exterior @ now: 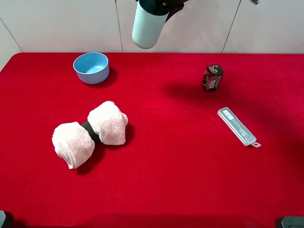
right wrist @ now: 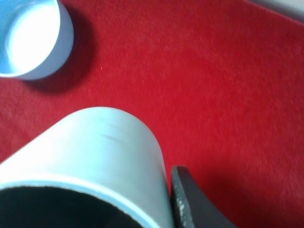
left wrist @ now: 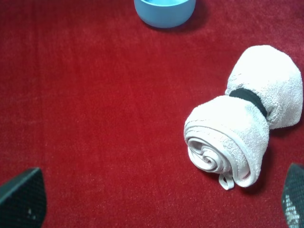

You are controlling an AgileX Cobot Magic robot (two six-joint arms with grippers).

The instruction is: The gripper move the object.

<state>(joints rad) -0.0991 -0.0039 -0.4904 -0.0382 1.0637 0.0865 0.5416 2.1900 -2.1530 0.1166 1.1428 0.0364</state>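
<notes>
The pale teal-green tumbler (exterior: 146, 26) hangs tilted in the air above the table's far edge, base pointing down toward the table. My right gripper (exterior: 164, 4) is shut on its upper part; only a little of the black claw shows at the top of the exterior view. In the right wrist view the tumbler (right wrist: 99, 152) fills the foreground, with one dark finger (right wrist: 190, 204) pressed against its side. My left gripper (left wrist: 156, 209) is open and empty over the red cloth, near the towel roll; only its two fingertips show.
A low light-blue bowl (exterior: 91, 67) stands at the back left. A rolled pale pink towel with a black band (exterior: 90, 134) lies left of centre. A small dark red can (exterior: 212, 78) and a clear flat plastic case (exterior: 238, 127) lie on the right of the red cloth (exterior: 180, 180).
</notes>
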